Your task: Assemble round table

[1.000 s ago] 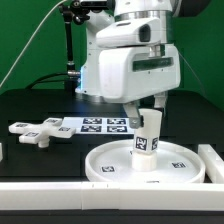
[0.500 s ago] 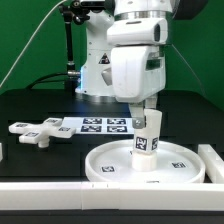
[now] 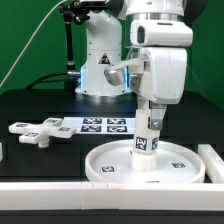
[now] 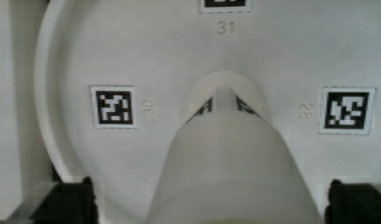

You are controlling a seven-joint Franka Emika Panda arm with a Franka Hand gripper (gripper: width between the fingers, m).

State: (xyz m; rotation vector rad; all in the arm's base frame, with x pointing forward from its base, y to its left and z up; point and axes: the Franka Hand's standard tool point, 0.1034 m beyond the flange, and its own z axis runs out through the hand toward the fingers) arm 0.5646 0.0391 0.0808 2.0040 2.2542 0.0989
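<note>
1. Round table disc (image 3: 178, 166), white, rimmed and tagged, lay directly beneath the gripper (image 3: 151, 118).
2. Its short cylinder leg (image 3: 148, 142) stood upright in the central hub, rising between the fingers (image 4: 62, 205).
3. The jaws stood wide, straddling the short cylinder leg without clamping it.
4. Cross-shaped foot (image 3: 35, 131) lay flat, well apart from the gripper.

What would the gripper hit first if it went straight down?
Probably the leg's top, with its palm: the gripper has open fingers straddling the upright leg, so they'd slide alongside it, though depth is unclear.
</note>
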